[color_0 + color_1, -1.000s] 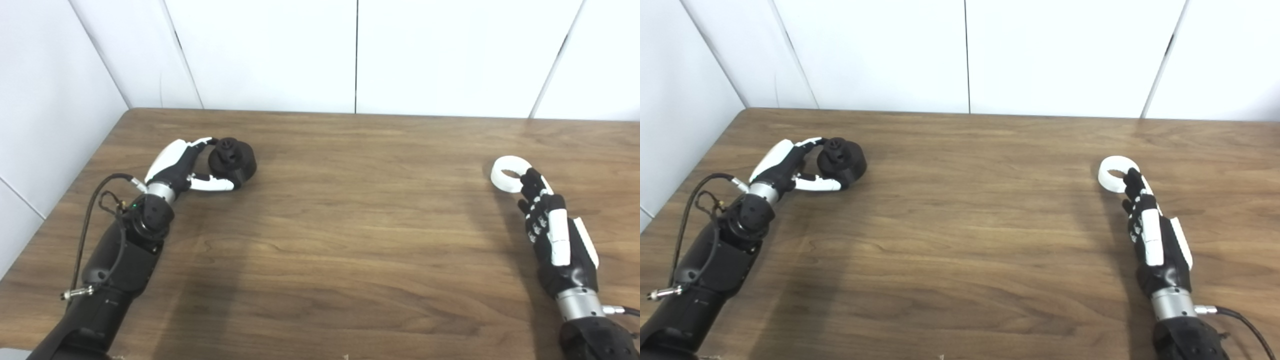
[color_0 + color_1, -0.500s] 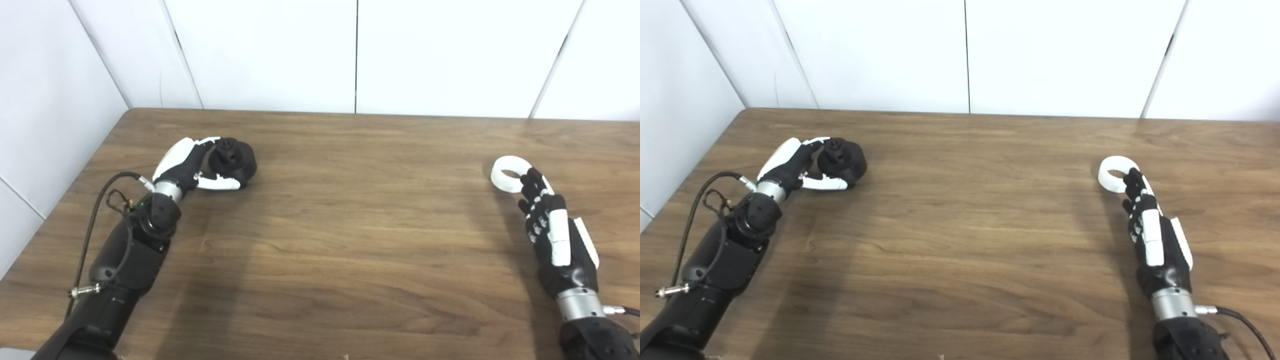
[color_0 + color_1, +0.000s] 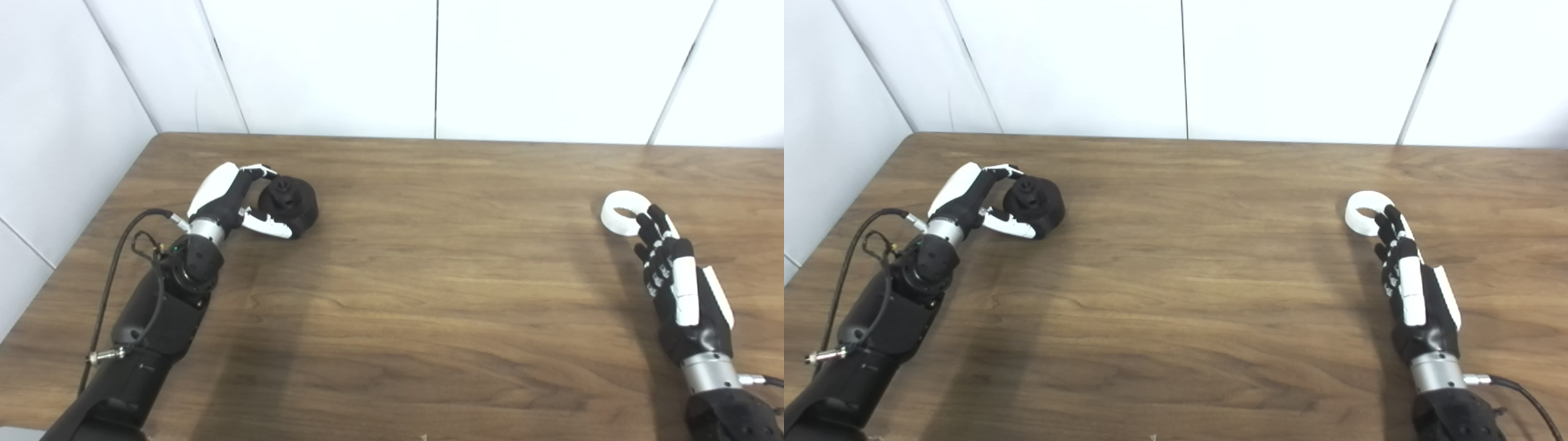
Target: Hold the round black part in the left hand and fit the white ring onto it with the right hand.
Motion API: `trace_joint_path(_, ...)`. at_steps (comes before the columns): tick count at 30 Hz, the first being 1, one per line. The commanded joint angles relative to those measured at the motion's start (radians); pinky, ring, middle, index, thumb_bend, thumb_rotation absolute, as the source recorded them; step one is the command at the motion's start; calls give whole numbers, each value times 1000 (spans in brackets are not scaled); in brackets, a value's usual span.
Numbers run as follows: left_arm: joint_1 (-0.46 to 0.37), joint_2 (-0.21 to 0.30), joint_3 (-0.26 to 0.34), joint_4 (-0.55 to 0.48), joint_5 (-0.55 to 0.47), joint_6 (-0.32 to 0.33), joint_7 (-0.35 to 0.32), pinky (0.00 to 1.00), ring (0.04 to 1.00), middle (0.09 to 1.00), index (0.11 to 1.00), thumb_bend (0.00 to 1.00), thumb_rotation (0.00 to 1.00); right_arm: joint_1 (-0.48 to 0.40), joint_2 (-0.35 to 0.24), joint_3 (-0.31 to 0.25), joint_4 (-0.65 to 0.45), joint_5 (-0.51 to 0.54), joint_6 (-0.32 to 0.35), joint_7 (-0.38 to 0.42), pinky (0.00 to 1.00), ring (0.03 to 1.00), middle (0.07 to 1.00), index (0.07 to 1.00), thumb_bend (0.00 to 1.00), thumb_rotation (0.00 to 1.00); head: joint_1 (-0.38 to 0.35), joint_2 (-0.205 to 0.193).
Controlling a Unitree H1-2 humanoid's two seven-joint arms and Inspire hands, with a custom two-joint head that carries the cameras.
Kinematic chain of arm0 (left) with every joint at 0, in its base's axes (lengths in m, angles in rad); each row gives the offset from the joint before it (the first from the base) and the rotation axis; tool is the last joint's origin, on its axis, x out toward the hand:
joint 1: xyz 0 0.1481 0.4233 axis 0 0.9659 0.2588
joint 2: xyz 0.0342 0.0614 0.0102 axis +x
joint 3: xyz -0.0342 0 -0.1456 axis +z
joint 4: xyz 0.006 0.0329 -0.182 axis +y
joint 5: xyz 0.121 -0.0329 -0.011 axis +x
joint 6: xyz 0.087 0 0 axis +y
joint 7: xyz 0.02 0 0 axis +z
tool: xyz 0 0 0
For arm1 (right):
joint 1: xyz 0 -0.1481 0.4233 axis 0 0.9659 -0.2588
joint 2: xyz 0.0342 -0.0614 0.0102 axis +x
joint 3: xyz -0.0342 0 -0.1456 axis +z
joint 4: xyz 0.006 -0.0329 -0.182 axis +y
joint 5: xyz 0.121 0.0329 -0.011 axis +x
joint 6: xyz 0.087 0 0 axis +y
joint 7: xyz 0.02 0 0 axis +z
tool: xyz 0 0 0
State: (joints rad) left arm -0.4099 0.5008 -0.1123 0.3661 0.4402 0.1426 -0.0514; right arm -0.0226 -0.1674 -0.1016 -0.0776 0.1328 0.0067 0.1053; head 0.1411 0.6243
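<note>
While round black part (image 3: 288, 198) sits on table (image 3: 416, 275) near its far-left corner, left hand (image 3: 236, 199) cups it, fingers arched over, thumb under near side; firm hold can't tell. White ring (image 3: 621, 212) lies far across table; right hand (image 3: 674, 282) fingertips touch its near rim, fingers spread, holding nothing.

Black arms, silver wrists, black-and-white left hand (image 3: 236, 199), looped black cable (image 3: 131, 245)
</note>
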Motion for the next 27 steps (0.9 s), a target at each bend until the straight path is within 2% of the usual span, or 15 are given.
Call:
trace_joint_path(1,-32,11,16,-10,14,-39,54,876,933,883,584,807,129,13,-6,2,17,10,-36,18,1000,1000,965,995,676,1000,0,1)
trace_joint_path(8,-8,0,10,-54,20,-60,67,858,930,869,575,825,145,8,-8,4,14,10,-28,24,1000,1000,966,998,680,1000,-2,5)
trace_joint_path(14,32,-13,-13,-149,19,-54,17,871,945,875,578,825,160,7,-6,10,5,8,-21,26,1000,1000,971,1000,682,1000,-8,11)
trace_joint_path(17,39,-15,-14,-163,17,-53,9,877,947,877,579,824,157,7,-6,12,2,7,-17,25,1000,1000,972,1000,681,1000,-8,11)
trace_joint_path(21,87,-32,-55,-279,33,-23,-56,878,961,893,581,833,179,9,3,20,-10,-3,-5,17,1000,1000,970,1000,676,1000,-22,22)
trace_joint_path(25,98,-40,-55,-302,37,-20,-73,877,960,895,572,836,166,10,8,20,-13,-1,-5,15,1000,1000,966,1000,665,1000,-22,22)
trace_joint_path(27,121,-52,-75,-341,47,-29,-95,874,953,892,578,838,168,11,14,25,-18,-3,-4,13,1000,1000,967,1000,661,1000,-33,29)
